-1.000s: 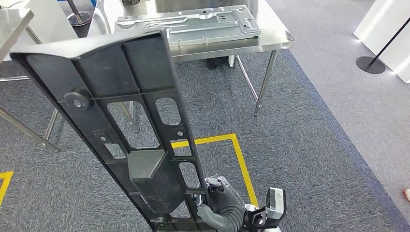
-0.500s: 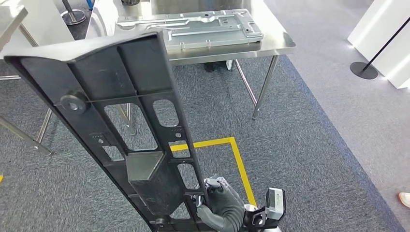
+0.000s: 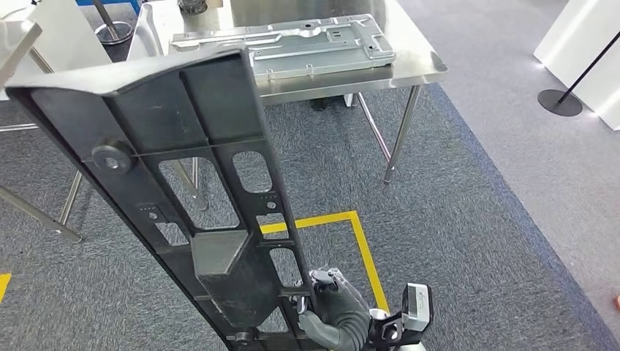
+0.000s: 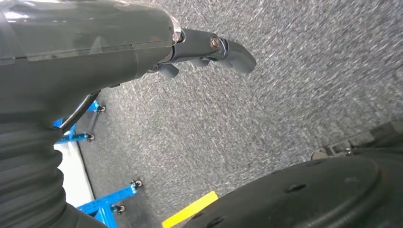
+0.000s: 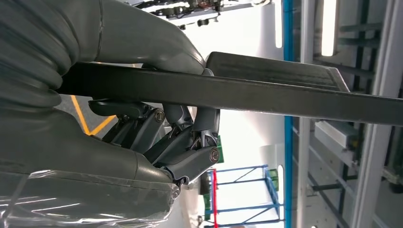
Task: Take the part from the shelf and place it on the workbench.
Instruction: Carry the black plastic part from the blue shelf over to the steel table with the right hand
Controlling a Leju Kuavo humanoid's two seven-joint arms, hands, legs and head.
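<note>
The part (image 3: 190, 183) is a long black frame with several cut-outs, standing tilted in front of me in the head view. My right hand (image 3: 333, 311) grips its lower end. In the right wrist view the hand (image 5: 180, 142) has thumb and fingers clamped on either side of the part's thin edge (image 5: 285, 97). The steel workbench (image 3: 424, 69) stands ahead, beyond the part's upper end, with a silver metal plate (image 3: 307, 44) lying on it. My left hand (image 4: 204, 47) hangs over grey carpet, its fingers apart and holding nothing.
Yellow floor tape (image 3: 365, 256) marks a corner between me and the workbench legs. A second steel table (image 3: 14, 36) stands at the far left. A black stanchion base (image 3: 559, 102) and white panels are on the right. Blue wheeled frames (image 4: 109, 199) stand on the carpet.
The whole picture has shifted a little, so the camera has moved; the workbench sits slightly differently in view. The part stays in my right hand at the same tilt.
</note>
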